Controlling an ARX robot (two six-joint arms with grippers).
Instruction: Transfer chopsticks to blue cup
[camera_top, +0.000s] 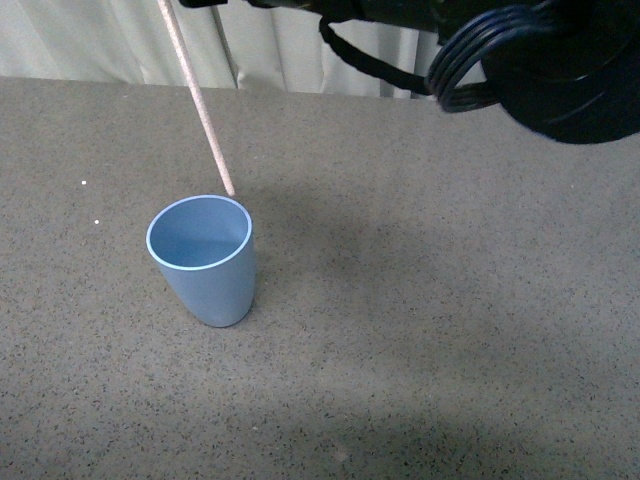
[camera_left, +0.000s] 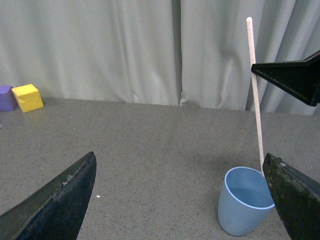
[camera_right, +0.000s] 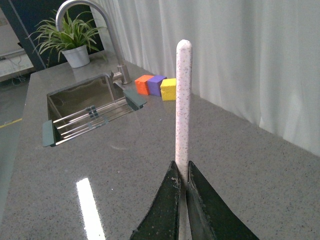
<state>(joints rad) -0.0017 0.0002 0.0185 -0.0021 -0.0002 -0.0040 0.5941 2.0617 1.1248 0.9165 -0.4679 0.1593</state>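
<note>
The blue cup (camera_top: 205, 258) stands upright on the grey counter; it also shows in the left wrist view (camera_left: 245, 200). The chopsticks (camera_top: 197, 100), one pale speckled stick, hang steeply over the counter, lower tip just behind the cup's far rim. My right gripper (camera_right: 181, 172) is shut on the chopsticks (camera_right: 182, 100); in the left wrist view the stick (camera_left: 256, 95) passes a dark finger of it. In the front view the gripper is above the picture's top. My left gripper (camera_left: 182, 195) is open and empty, as high as the right one, to the side of the cup.
The right arm's black body and cables (camera_top: 500, 50) fill the front view's upper right. Yellow (camera_left: 27, 97) and purple (camera_left: 6, 98) blocks sit by the curtain. A sink (camera_right: 85, 107) with tap, rack and potted plant (camera_right: 75, 40) lies farther along the counter.
</note>
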